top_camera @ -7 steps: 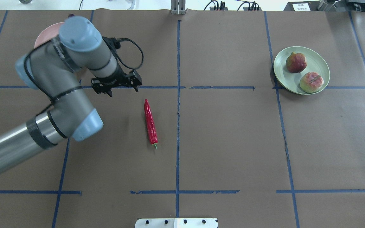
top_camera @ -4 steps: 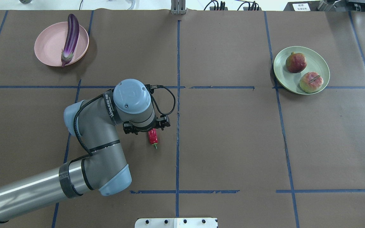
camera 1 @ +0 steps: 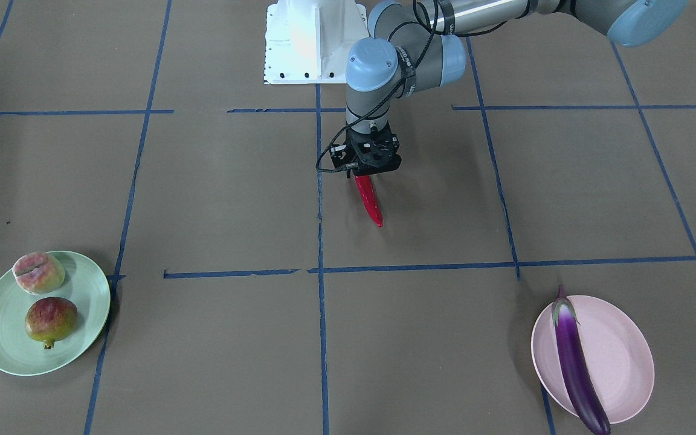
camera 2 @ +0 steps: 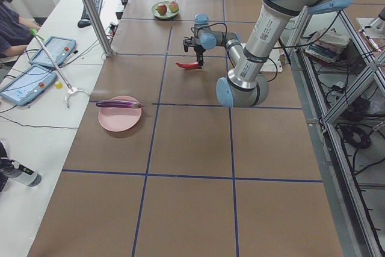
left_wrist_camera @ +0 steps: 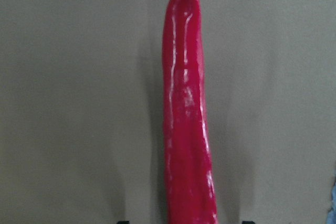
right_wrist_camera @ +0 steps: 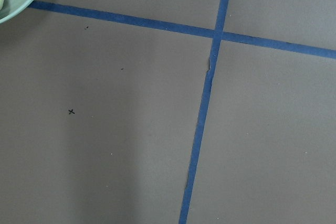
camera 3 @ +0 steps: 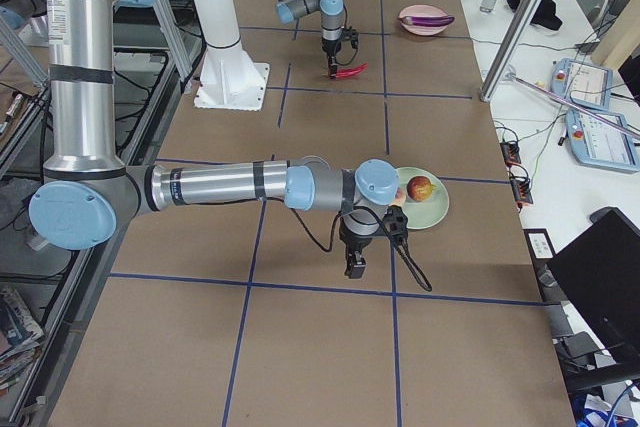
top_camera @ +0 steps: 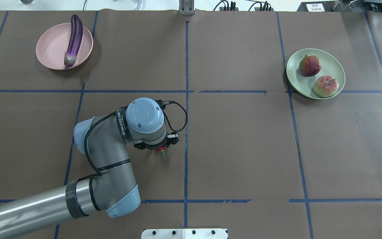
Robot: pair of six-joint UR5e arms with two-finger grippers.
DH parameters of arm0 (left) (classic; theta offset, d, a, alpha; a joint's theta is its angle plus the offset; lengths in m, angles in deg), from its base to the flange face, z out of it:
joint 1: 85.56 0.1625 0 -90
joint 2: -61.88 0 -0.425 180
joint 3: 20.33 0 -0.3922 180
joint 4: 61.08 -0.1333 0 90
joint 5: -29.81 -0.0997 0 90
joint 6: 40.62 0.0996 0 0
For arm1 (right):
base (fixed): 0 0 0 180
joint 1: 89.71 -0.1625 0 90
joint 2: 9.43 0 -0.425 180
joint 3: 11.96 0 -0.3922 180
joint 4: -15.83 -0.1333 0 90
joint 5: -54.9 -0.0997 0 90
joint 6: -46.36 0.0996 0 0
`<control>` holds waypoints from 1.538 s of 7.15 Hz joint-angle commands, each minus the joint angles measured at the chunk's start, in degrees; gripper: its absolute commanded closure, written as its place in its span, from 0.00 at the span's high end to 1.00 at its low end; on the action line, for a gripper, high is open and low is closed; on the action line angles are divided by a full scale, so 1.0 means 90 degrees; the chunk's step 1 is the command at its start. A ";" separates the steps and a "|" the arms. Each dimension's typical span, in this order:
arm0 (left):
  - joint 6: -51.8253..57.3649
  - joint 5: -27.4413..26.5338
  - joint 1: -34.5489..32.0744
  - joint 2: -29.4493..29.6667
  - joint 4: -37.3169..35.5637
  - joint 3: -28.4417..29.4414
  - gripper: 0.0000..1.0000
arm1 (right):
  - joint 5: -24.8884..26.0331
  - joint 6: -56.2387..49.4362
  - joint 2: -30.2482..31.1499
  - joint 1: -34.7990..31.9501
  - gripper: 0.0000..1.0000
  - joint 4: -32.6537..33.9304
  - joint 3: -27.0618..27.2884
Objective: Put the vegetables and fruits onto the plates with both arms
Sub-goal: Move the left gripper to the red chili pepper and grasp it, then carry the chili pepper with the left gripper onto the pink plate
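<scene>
The red chili pepper (camera 1: 370, 203) lies on the brown table; only its stem end (top_camera: 161, 151) shows from overhead. My left gripper (camera 1: 367, 174) is open and stands low over the chili's stem half, with the chili (left_wrist_camera: 186, 129) between its fingers and a gap on each side. The purple eggplant (top_camera: 74, 39) lies on the pink plate (top_camera: 50, 49). The pomegranate (top_camera: 309, 65) and the peach (top_camera: 325, 86) lie on the mint green plate (top_camera: 335, 68). My right gripper (camera 3: 355, 263) hangs over bare table beside the green plate (camera 3: 436, 211); it is open.
The white base block (camera 1: 309, 42) stands at the robot's side of the table. Blue tape lines (top_camera: 186, 109) divide the brown surface. Tablets (camera 2: 45, 52) and an operator's workspace lie on a side bench beyond the table end.
My left arm has swung from near the pink plate to the chili and come down over it. The eggplant on the pink plate is uncovered. The chili has not moved.
</scene>
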 commanded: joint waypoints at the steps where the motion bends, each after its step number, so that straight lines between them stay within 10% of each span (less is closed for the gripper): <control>1: -0.0006 0.0020 -0.0023 -0.0011 -0.0009 -0.0103 0.00 | -0.0007 0.0000 0.0000 0.0000 1.00 0.0000 -0.0001; 6: 0.2805 0.1338 -0.3091 -0.0450 -0.0360 0.0137 0.00 | 0.0003 0.0000 0.0000 0.0000 1.00 0.0000 -0.0001; 11: 0.5024 0.1505 -0.4301 0.0192 0.1745 0.3943 0.00 | -0.0007 0.0000 0.0000 0.0000 1.00 0.0000 0.0009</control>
